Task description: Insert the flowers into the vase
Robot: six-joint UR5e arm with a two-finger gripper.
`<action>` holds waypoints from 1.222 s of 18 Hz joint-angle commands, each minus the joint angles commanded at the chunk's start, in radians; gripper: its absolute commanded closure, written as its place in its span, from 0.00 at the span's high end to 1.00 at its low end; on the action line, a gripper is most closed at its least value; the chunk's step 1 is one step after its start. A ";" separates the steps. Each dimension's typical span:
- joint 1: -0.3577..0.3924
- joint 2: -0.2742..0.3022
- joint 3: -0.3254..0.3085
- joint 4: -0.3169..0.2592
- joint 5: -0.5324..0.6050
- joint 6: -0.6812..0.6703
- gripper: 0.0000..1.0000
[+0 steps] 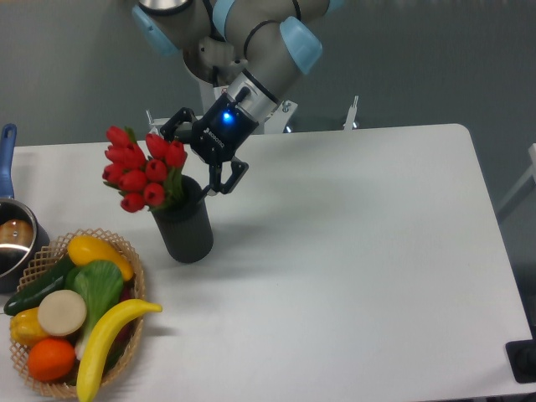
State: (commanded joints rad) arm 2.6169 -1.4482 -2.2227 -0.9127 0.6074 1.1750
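Bunch of red tulip buds with green leaves [139, 169] sits in the mouth of the dark grey matte cylinder vase [185, 230], heads leaning toward 10 o'clock. Two-finger black gripper [203, 157] is at the vase's 1 o'clock, just above the rim, fingers spread and released, gripping nothing. Wicker fruit basket [126, 337] at the vase's 8 o'clock.
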 joint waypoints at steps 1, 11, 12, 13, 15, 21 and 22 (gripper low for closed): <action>0.005 0.005 -0.002 0.000 0.003 0.000 1.00; 0.089 0.087 0.011 -0.002 0.328 0.002 1.00; 0.094 0.092 0.021 -0.002 0.394 0.002 1.00; 0.094 0.091 0.034 -0.002 0.461 0.002 1.00; 0.097 0.080 0.057 0.003 0.578 0.002 1.00; 0.152 -0.073 0.208 0.003 0.716 0.012 1.00; 0.156 -0.124 0.251 0.003 0.738 0.014 1.00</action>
State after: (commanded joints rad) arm 2.7734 -1.5718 -1.9716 -0.9097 1.3451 1.1888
